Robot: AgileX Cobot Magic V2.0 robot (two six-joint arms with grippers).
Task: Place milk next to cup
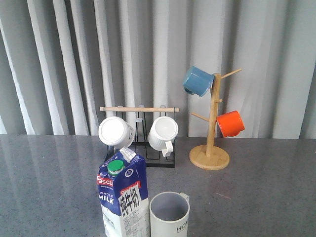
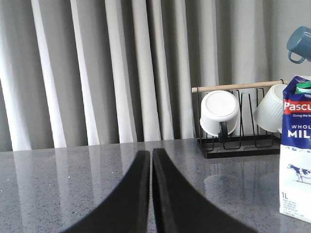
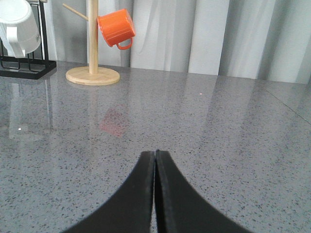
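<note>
Already my milk [image 1: 123,197] stands upright just beside the cup [image 1: 170,213], both my grippers [image 2: 151,160] [image 3: 155,158] pressed closed and empty, so any careless left-arm sweep could topple that tall carton.

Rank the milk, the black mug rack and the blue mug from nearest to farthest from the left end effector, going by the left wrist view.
1. Milk: nearest, on the table.
2. Black mug rack: behind, by the curtain.
3. Blue mug: farthest, hanging high.
</note>
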